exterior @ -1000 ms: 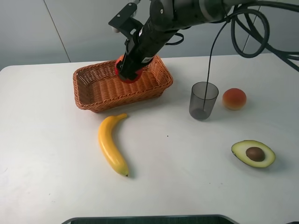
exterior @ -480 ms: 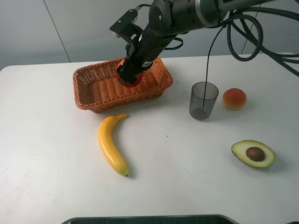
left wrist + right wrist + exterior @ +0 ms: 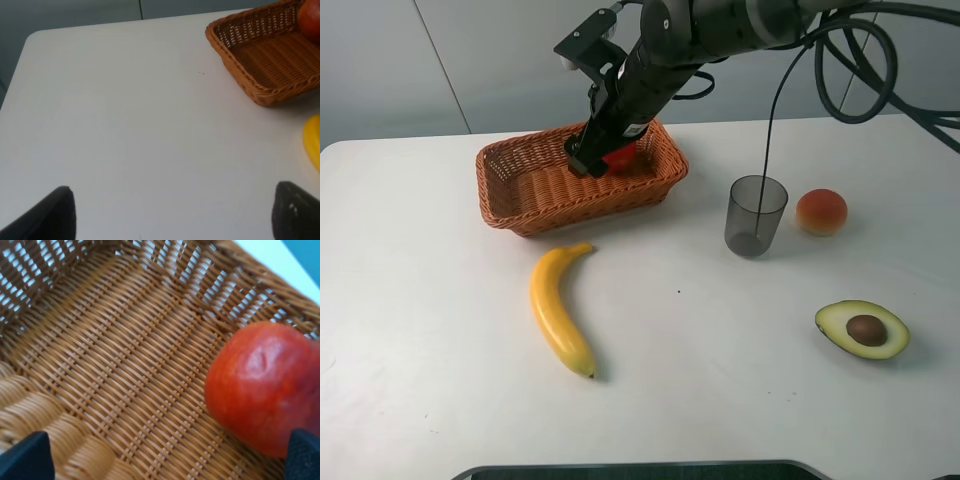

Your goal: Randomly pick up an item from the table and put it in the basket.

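OK, apple [image 3: 260, 390] sits on the floor of the wicker basket [image 3: 520, 200] by the table's [image 3: 720, 380] far edge, R gripper [image 3: 585, 165] spread wide over it, L gripper [image 3: 177, 212] wide too near the left edge, so job's basically done, only the pull-out left.

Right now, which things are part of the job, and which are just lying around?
For the job: apple, basket, right pincer.
Just lying about: banana, cup, peach, avocado.
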Tool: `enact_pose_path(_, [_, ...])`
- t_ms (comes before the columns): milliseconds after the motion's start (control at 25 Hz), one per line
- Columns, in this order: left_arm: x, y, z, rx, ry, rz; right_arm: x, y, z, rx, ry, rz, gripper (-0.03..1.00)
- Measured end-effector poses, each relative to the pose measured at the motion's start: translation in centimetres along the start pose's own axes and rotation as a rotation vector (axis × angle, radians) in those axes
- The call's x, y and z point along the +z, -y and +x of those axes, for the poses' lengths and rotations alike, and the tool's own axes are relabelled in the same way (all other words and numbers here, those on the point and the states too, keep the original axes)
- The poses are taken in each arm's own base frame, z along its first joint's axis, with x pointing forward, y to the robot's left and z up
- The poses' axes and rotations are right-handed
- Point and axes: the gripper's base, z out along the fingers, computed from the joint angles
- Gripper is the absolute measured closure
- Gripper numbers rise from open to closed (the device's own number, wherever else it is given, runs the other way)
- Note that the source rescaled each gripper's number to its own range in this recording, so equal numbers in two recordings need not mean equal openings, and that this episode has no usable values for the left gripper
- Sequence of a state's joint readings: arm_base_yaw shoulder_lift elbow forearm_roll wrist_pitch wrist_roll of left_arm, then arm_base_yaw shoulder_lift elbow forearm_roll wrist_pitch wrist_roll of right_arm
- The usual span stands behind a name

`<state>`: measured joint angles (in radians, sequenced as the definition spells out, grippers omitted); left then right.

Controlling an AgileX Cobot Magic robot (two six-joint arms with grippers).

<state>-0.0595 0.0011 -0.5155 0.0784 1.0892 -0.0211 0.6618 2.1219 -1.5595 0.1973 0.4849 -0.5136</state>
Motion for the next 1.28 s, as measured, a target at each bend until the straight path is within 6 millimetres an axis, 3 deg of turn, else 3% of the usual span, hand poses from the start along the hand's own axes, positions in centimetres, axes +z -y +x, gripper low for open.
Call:
enact_pose_path(400, [0.0, 0.0, 0.0, 0.000, 0.000, 0.000, -5.0, -0.3, -1.0, 0.106, -0.045, -0.045, -0.03])
enact_pose_path(640, [0.0, 0.0, 0.0, 0.000, 0.001, 0.000, -8.3, 1.4, -0.3, 0.303, -0.117, -0.047, -0.03])
enact_pose_path(1080, [0.0, 0.0, 0.0, 0.000, 0.000, 0.000, -15.8, 6.5, 4.3, 0.645, -0.297, 0.087, -0.03])
enact_pose_path(1280, [0.0, 0.0, 0.0, 0.000, 0.000, 0.000, -18.9, 7.5, 8.6, 0.755, -0.335, 0.135, -0.03])
